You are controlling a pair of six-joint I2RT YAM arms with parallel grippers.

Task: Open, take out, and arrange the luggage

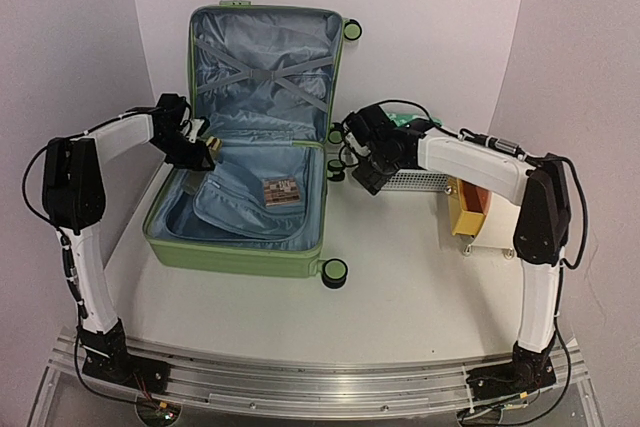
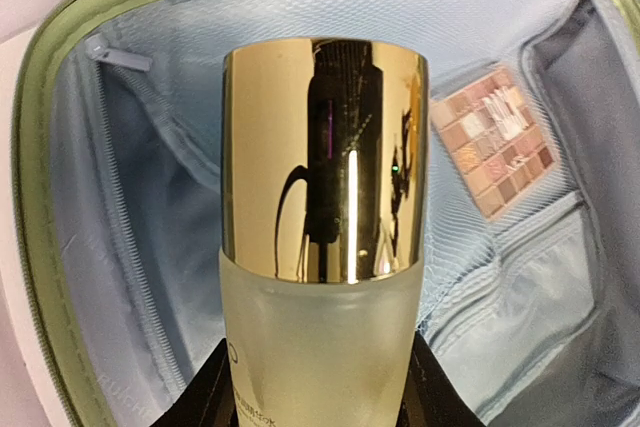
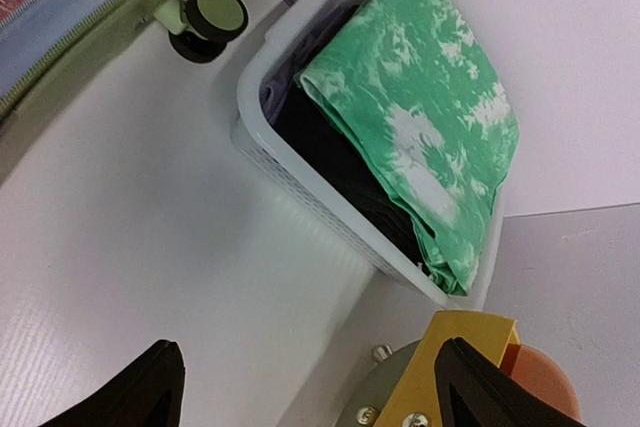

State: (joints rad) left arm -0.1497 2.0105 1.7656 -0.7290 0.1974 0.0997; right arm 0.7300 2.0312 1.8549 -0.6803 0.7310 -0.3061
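While the left gripper (image 1: 203, 150) is clamping a gold-capped bottle (image 2: 322, 177) over the open luggage (image 1: 235, 255), right gripper (image 3: 305, 384) gaping empty, take-out is proceeding, likely needing a lift clear.

Frosted bottle (image 2: 320, 347), mirror-gold cap (image 2: 325, 162), cloth-lined luggage (image 1: 235, 255), plastic mesh basket (image 3: 298, 185)

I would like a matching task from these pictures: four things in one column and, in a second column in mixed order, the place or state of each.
Column 1
1. frosted bottle with gold cap
2. eyeshadow palette
3. green tie-dye cloth
4. right gripper

Column 2
A. folded in the white mesh basket
B. open, holding nothing
C. held by the left gripper
D. lying on the lining inside the suitcase

Pairs: 1-C, 2-D, 3-A, 4-B
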